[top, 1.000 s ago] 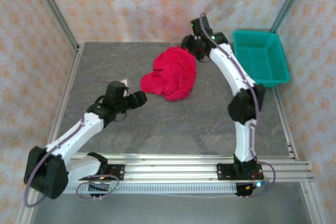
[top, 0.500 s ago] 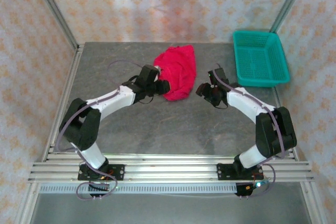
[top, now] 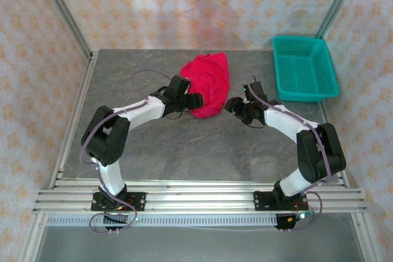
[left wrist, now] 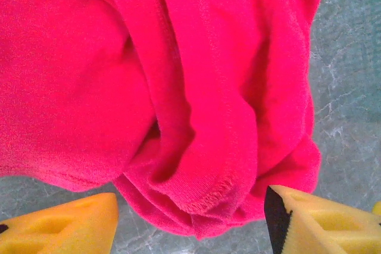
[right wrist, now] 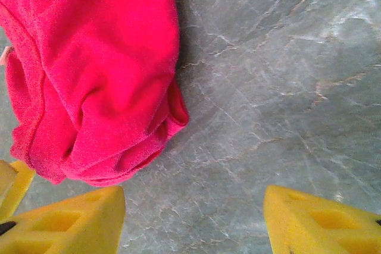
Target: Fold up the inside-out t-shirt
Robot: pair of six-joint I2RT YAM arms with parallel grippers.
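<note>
The red t-shirt [top: 207, 81] lies crumpled in a heap at the back middle of the grey table [top: 184, 145]. My left gripper [top: 195, 100] is at the heap's near left edge. In the left wrist view its yellow fingertips [left wrist: 65, 224] stand apart, open, with a stitched hem fold of the t-shirt [left wrist: 196, 194] lying between them, unclamped. My right gripper [top: 231, 105] is just right of the heap's near end. It is open over bare table [right wrist: 193, 221], with the t-shirt [right wrist: 89, 69] off to its upper left.
A teal plastic basket [top: 304, 69] stands at the back right of the table. Metal frame posts and patterned curtains close off the back and sides. A yellow finger of the left gripper [right wrist: 12, 185] shows at the right wrist view's left edge.
Both arms have swung in to the t-shirt's near end: the left from the left side, the right from behind the heap. The heap's left lobe has been drawn in.
</note>
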